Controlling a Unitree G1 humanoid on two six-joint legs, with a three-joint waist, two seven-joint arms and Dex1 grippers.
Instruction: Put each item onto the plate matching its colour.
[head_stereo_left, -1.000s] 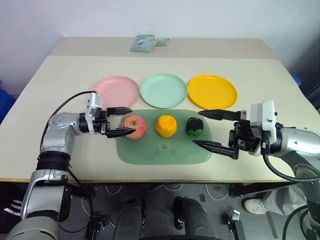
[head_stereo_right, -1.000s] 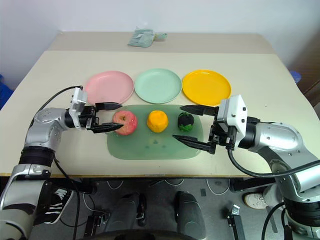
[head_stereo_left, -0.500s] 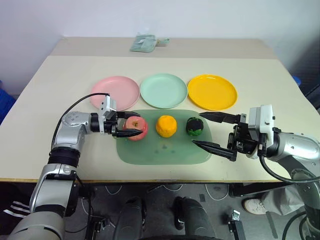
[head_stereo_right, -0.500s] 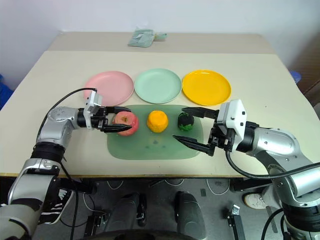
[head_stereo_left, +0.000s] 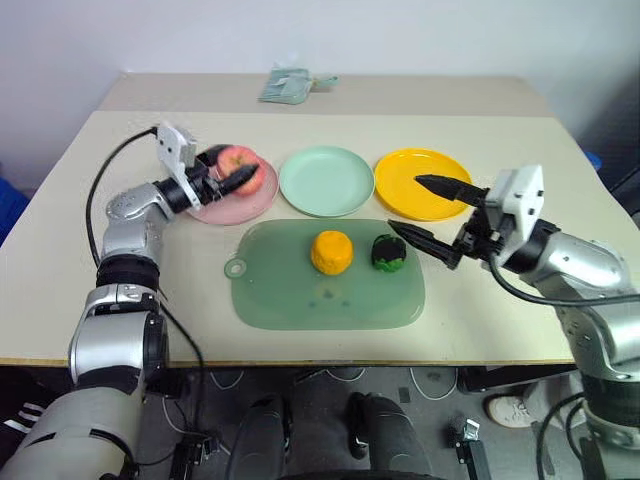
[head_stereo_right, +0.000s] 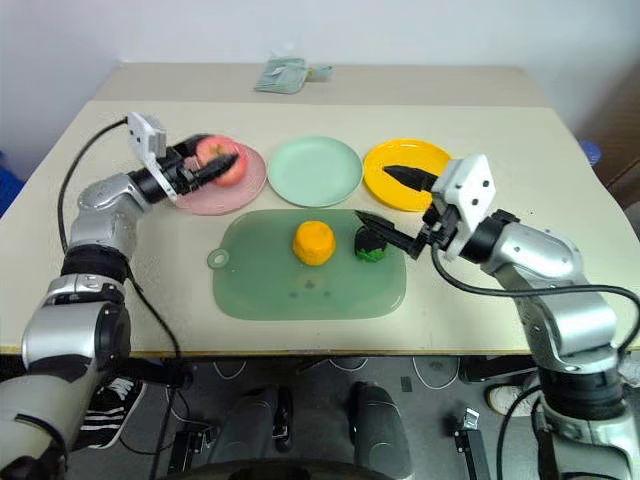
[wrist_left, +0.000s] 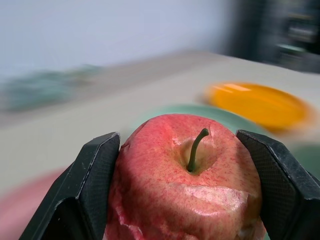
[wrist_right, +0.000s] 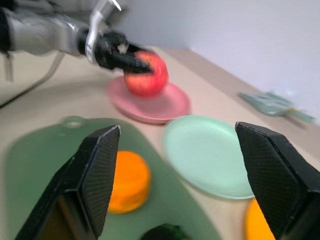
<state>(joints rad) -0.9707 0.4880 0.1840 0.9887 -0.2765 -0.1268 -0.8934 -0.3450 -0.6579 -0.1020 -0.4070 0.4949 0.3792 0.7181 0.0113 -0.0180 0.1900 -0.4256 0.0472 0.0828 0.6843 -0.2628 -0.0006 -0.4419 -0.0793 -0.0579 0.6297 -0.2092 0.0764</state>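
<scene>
Beige table (head_stereo_left: 120, 290) — plain white wall (head_stereo_left: 320, 35) behind.

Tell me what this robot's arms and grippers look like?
Both arms are rounded silver-grey metal segments joined by black rings, with a thin black cable looping along each forearm. A small white box sits at each wrist. The left gripper and right gripper each end in two long, tapering black fingers whose inner pads carry a fine cross-hatched grip texture.
</scene>
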